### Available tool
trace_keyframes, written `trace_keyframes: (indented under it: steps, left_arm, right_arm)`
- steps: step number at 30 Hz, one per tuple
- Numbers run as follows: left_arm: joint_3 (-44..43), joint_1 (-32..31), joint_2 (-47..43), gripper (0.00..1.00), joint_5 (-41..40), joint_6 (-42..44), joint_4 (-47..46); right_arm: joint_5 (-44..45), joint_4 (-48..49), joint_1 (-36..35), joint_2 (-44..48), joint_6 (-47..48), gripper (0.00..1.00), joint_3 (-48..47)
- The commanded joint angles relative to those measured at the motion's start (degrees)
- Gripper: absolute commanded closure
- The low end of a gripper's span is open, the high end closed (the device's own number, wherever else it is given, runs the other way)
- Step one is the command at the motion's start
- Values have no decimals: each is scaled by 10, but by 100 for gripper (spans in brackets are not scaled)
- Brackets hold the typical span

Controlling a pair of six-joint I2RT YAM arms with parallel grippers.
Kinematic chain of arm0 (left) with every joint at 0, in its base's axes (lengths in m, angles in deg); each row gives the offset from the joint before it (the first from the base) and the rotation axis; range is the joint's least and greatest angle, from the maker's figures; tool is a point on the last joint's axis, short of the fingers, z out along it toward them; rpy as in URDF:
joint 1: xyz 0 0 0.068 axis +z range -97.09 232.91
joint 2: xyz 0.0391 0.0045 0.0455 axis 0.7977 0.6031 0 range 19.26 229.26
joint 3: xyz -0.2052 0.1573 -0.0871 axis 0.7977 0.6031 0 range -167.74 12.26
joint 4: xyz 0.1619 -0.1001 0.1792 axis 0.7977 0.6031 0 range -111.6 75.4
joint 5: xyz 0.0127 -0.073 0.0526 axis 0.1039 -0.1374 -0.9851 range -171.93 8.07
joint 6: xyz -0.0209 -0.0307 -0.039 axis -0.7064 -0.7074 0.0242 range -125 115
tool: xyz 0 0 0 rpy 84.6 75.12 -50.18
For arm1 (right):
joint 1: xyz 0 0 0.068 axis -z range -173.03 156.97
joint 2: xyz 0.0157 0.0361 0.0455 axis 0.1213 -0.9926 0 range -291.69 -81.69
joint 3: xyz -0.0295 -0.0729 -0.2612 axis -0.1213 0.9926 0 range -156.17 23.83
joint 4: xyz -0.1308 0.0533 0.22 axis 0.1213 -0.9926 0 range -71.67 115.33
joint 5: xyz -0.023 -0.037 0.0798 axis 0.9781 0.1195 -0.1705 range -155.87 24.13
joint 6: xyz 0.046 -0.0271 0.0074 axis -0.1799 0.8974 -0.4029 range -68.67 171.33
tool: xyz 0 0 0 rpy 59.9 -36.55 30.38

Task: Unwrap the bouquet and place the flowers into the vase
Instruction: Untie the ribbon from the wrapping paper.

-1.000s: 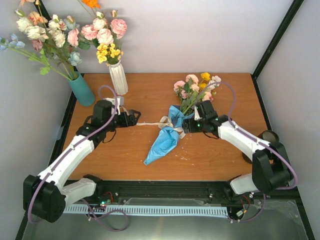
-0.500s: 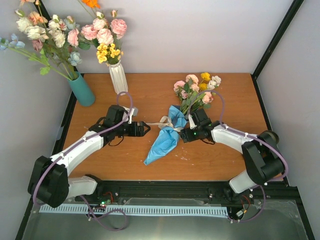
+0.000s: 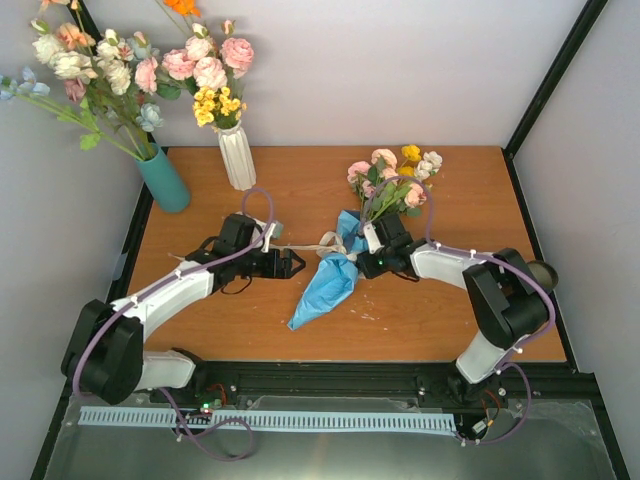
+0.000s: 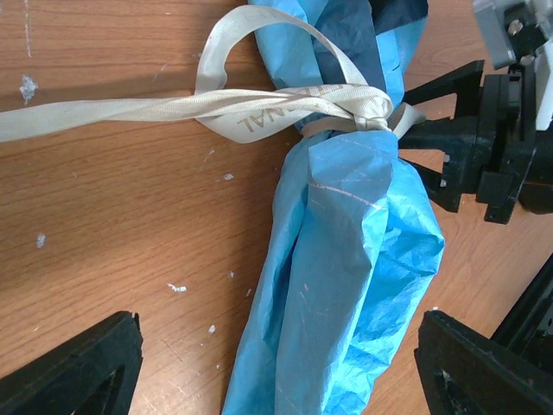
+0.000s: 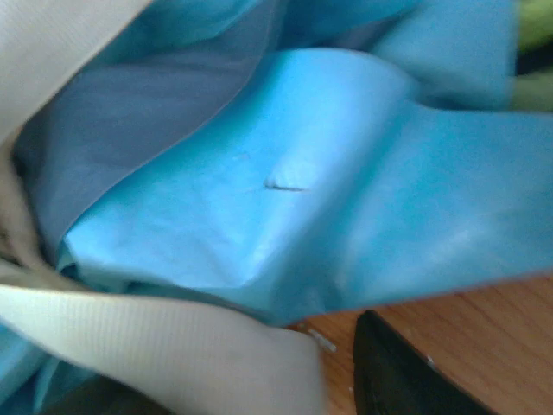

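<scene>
The bouquet [image 3: 338, 262] lies mid-table, its crinkled blue paper [image 4: 346, 285] tapering toward the near edge. Its flowers [image 3: 390, 175], pink, cream and yellow, point to the back right. A beige ribbon [image 4: 259, 108] is knotted round the neck, one tail trailing left. My left gripper [image 4: 285, 372] is open wide, hovering above the table to the left of the bouquet. My right gripper [image 3: 362, 262] presses in at the tied neck from the right. One of its fingers [image 5: 406, 372] shows below paper and ribbon [image 5: 173, 346]; the other is hidden. The dark vase [image 3: 543, 272] peeks out behind the right arm.
A teal vase [image 3: 165, 180] and a white ribbed vase [image 3: 237, 158], both with large bunches, stand at the back left. Black frame posts run along both sides of the table [image 3: 470, 310]. Small white flecks dot the wood near the paper.
Both arms have closed in on the bouquet, the left gripper moving right and the right gripper moving left to the tied neck. The right jaws have narrowed.
</scene>
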Motion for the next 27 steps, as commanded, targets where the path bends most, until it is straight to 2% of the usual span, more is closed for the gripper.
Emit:
trace_keyframes:
  steps: [1, 3, 8, 13, 20, 27]
  left_arm:
    - [-1, -5, 13, 14, 18, 17, -24]
    - [-1, -5, 16, 15, 21, 17, -27]
    - [-4, -5, 19, 18, 22, 16, -25]
    - [1, -5, 13, 19, 11, 12, -23]
    - [8, -5, 6, 20, 14, 12, -27]
    - [10, -21, 1, 20, 15, 24, -30]
  right_arm:
    - [-21, 12, -5, -19, 35, 63, -19]
    - [-24, 10, -5, -19, 37, 79, -21]
    - [4, -1, -9, 16, 13, 97, -14]
    - [25, -62, -11, 66, -36, 97, -27]
    - [-32, -96, -11, 146, -91, 97, -33]
    - [-38, -142, -11, 187, -119, 97, -94]
